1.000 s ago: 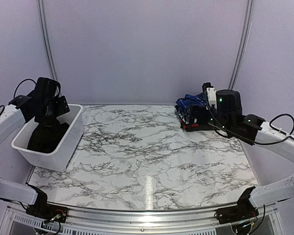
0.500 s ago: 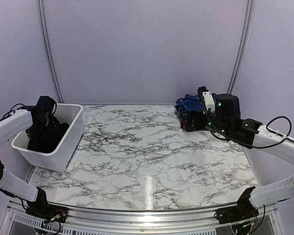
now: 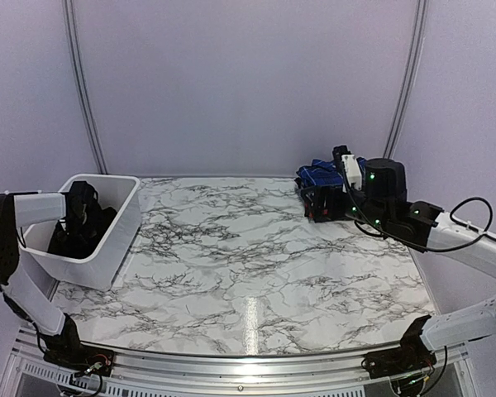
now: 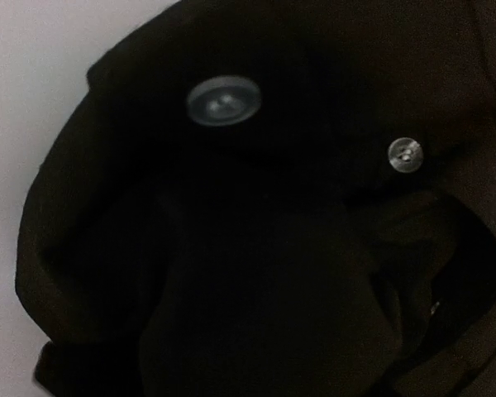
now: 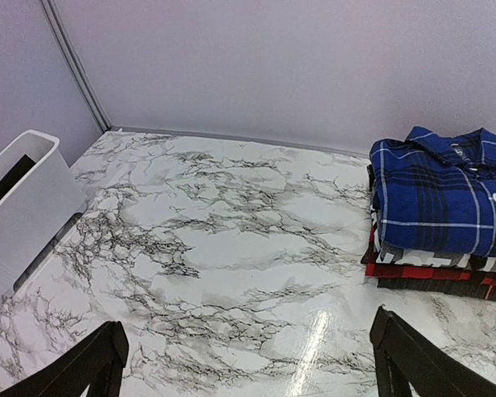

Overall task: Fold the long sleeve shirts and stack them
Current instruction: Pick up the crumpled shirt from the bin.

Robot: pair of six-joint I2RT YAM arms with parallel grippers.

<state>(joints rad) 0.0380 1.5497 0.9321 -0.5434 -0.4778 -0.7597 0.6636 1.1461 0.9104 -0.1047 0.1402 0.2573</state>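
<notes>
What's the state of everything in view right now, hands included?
Black shirt, crumpled, unfolded, in the basket.
Basket, at the left, holding the black shirt.
Plaid shirts, folded and stacked, blue-and-white one on top.
Left hand, down inside the basket at the black shirt; open or shut unclear.
Right hand, open, empty, near the plaid shirts.

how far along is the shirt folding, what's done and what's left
Done: a stack of folded plaid shirts sits at far right, blue one on top. In hand: the left gripper is down in the white basket at the black shirt; grip unclear. The right gripper is open and empty. Left: lift out, fold and stack the black shirt.
</notes>
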